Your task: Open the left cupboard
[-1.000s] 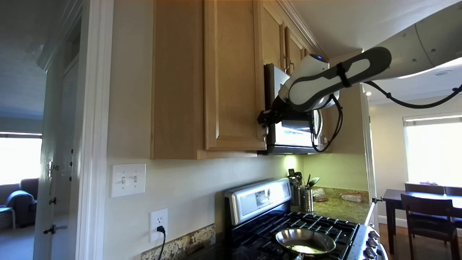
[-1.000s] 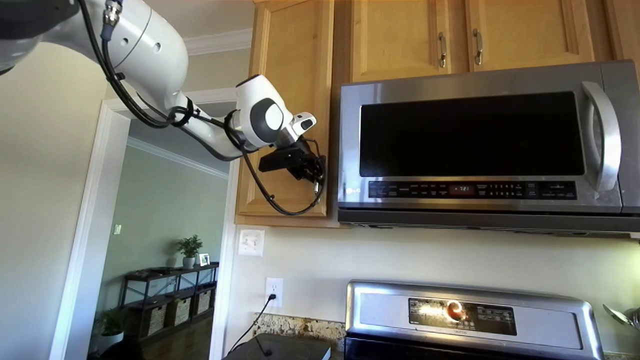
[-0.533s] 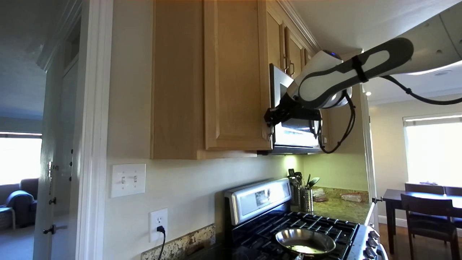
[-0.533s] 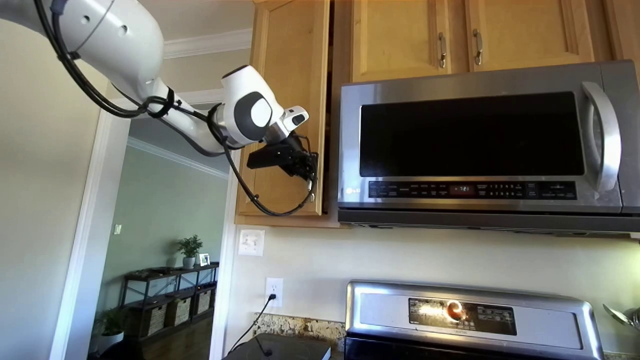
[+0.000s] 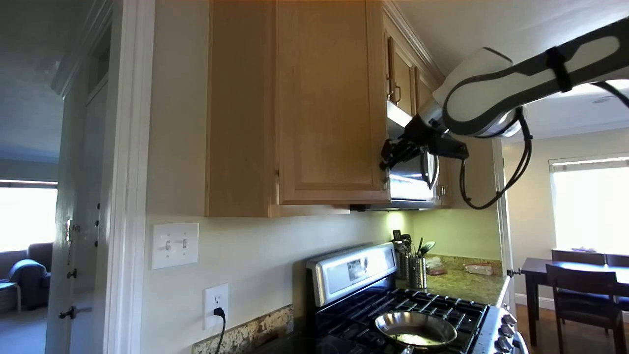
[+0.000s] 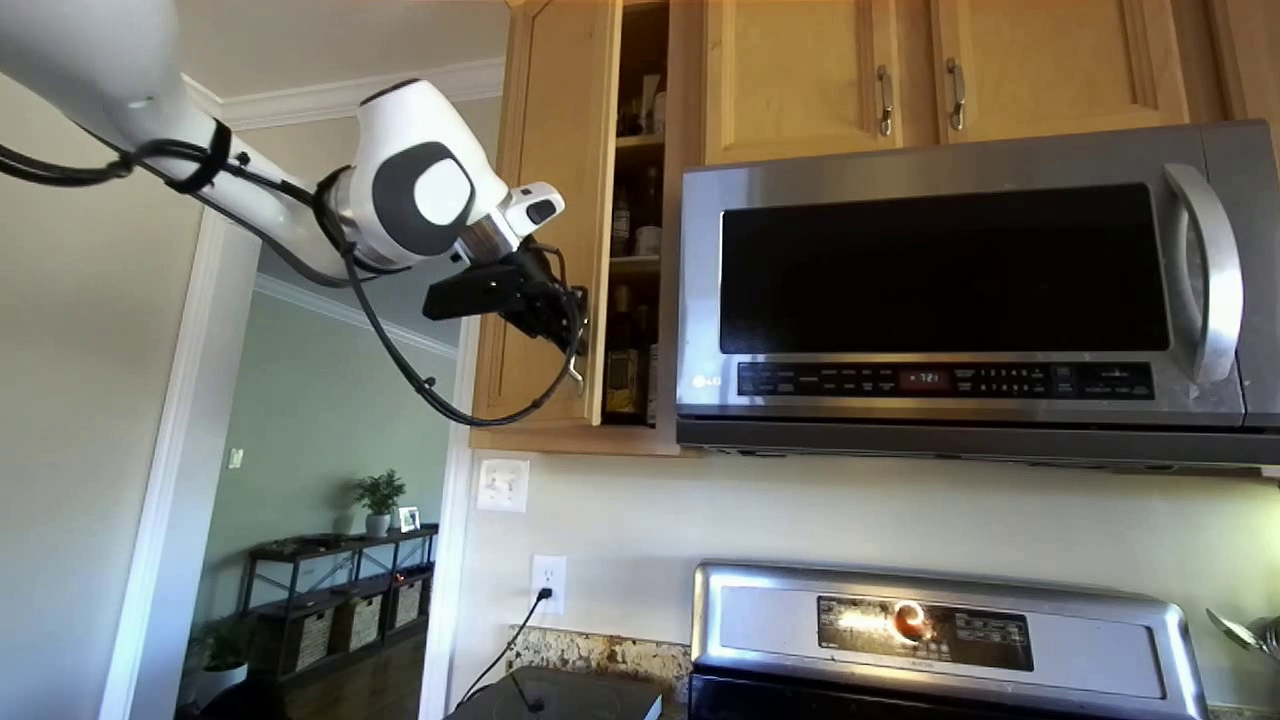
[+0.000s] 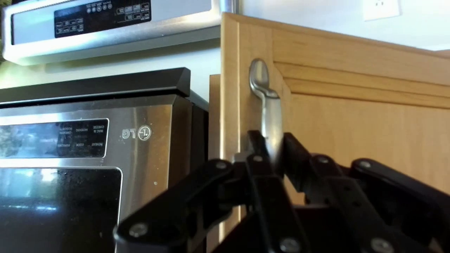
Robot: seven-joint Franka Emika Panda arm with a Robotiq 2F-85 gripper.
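Observation:
The left cupboard is a tall light-oak wall cabinet, and its long panel door (image 5: pixel 329 108) stands partly open. In an exterior view the door (image 6: pixel 560 110) leaves a gap at its right edge, showing shelves (image 6: pixel 637 265) with jars and bottles. My gripper (image 7: pixel 270 144) is shut on the door's silver handle (image 7: pixel 271 112), one finger on each side of it. The gripper also shows at the door's free edge in both exterior views (image 5: pixel 387 156) (image 6: pixel 576 318). The handle's lower end (image 6: pixel 576 373) shows below the fingers. Part of the handle is hidden between the fingers.
The steel microwave (image 6: pixel 940 270) is right beside the cupboard, with shorter oak doors (image 6: pixel 800 80) above it. The stove (image 5: pixel 354 275) with a steel pan (image 5: pixel 415 328) stands below. A black cable (image 6: pixel 400 375) hangs in a loop from my arm.
The door has swung from shut to partly open, uncovering the shelves inside. My gripper has moved out from the cabinet, away from the microwave, along with the handle.

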